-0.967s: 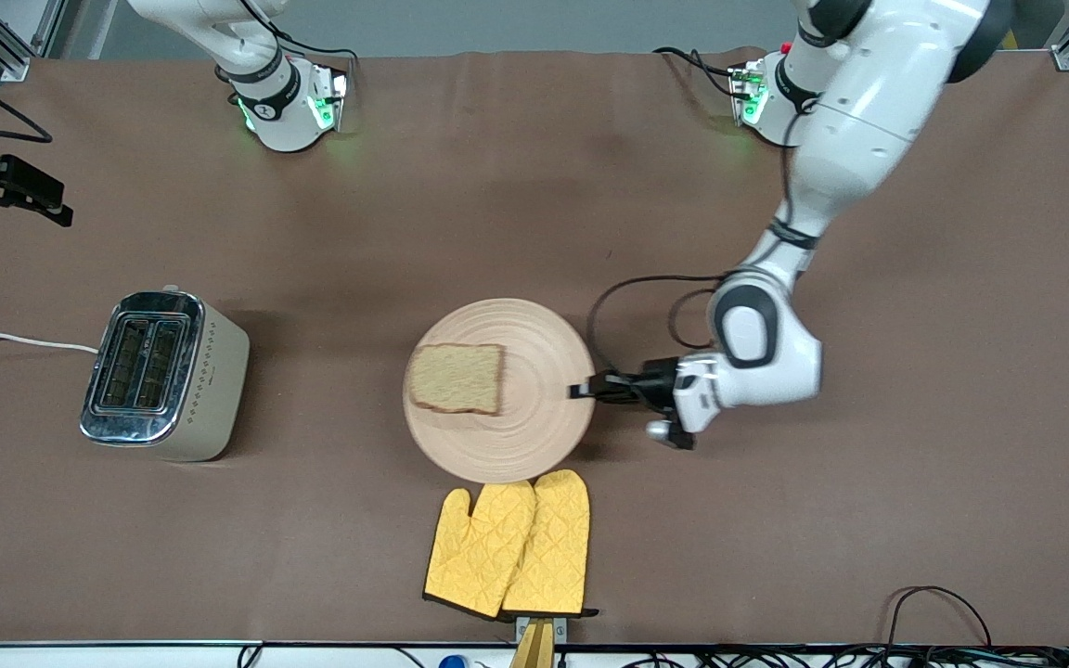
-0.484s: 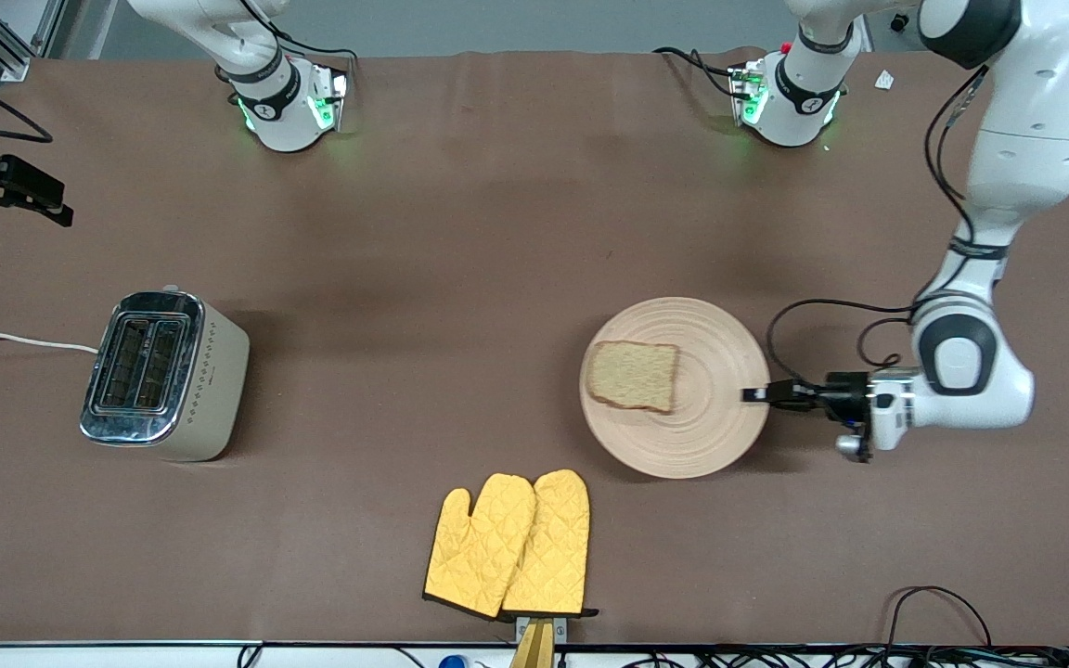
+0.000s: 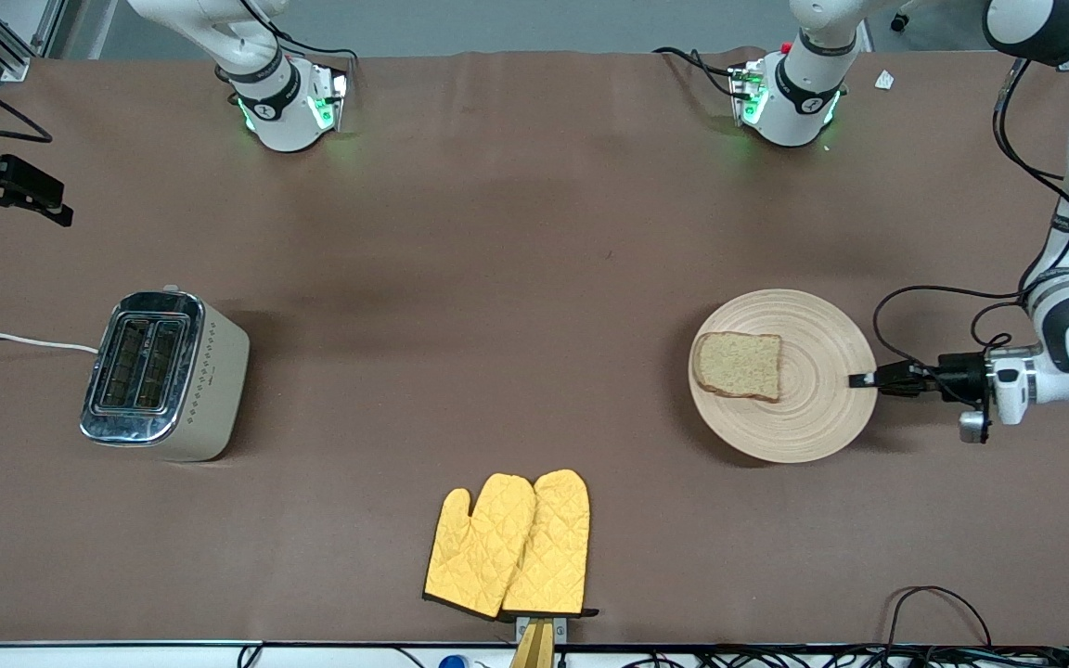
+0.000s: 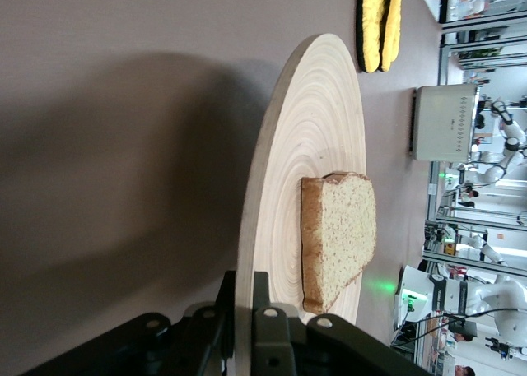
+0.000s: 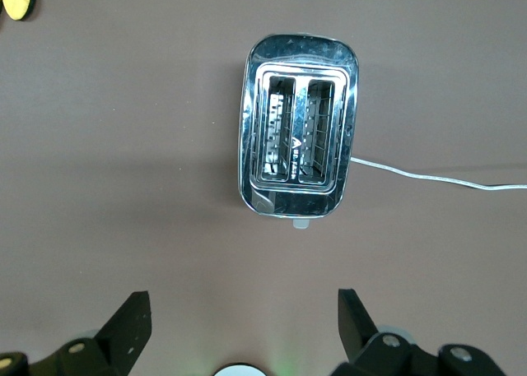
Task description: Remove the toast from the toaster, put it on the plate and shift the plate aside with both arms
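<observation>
The round light wooden plate [image 3: 813, 417] is held above the table toward the left arm's end. The brown speckled toast [image 3: 739, 366] lies flat on it, on the part toward the right arm's end. My left gripper [image 3: 864, 379] is shut on the plate's rim; in the left wrist view the left gripper [image 4: 245, 298] pinches the plate [image 4: 317, 137] edge between its fingers, with the toast [image 4: 339, 236] just ahead. My right gripper [image 5: 243, 314] is open and empty, high over the toaster [image 5: 298, 149]; it is at the left edge of the front view.
The silver toaster [image 3: 161, 374] with two empty slots stands toward the right arm's end, its white cord [image 3: 15, 340] running off the table. A pair of yellow oven mitts [image 3: 511, 545] lies near the front edge. Black cables [image 3: 933, 608] lie along the front edge.
My left gripper has carried the plate with the toast on it from the table's middle toward the left arm's end. The toaster and the mitts have not moved.
</observation>
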{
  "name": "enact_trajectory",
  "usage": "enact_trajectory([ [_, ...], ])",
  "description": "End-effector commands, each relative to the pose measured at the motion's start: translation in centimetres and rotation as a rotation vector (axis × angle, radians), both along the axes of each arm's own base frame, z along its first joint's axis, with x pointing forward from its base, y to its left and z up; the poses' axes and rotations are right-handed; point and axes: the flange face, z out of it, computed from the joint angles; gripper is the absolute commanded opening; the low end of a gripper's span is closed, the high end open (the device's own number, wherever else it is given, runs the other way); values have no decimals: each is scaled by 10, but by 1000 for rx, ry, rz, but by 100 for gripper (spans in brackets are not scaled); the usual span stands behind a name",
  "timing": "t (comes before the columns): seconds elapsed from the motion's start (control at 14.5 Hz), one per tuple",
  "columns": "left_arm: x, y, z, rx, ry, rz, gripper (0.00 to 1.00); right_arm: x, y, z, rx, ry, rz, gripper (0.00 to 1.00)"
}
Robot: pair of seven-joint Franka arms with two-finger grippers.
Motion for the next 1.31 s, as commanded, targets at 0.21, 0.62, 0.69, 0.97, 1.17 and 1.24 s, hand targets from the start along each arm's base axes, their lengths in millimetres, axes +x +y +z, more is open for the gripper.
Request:
enact_trajectory([
  [0.21, -6, 37, -22, -68, -39, 3, 3, -4, -3, 3, -18, 13, -13, 100],
  [0.62, -13, 48, -32, -69, -26, 18, 100, -4, -3, 4, -19, 11, -16, 100],
  [0.69, -15, 52, -32, -50, -21, 5, 100, -4, -3, 4, -19, 11, -16, 100],
  [0.97, 8, 94, 18, 202, -60, -115, 100, -4, -2, 5, -20, 10, -11, 100],
  [1.17, 22, 108, 73, 359, -75, -185, 100, -4, -3, 5, -18, 11, -13, 100],
  [1.24, 26, 107, 96, 410, -88, -205, 100, -4, -3, 6, -19, 8, -14, 100],
])
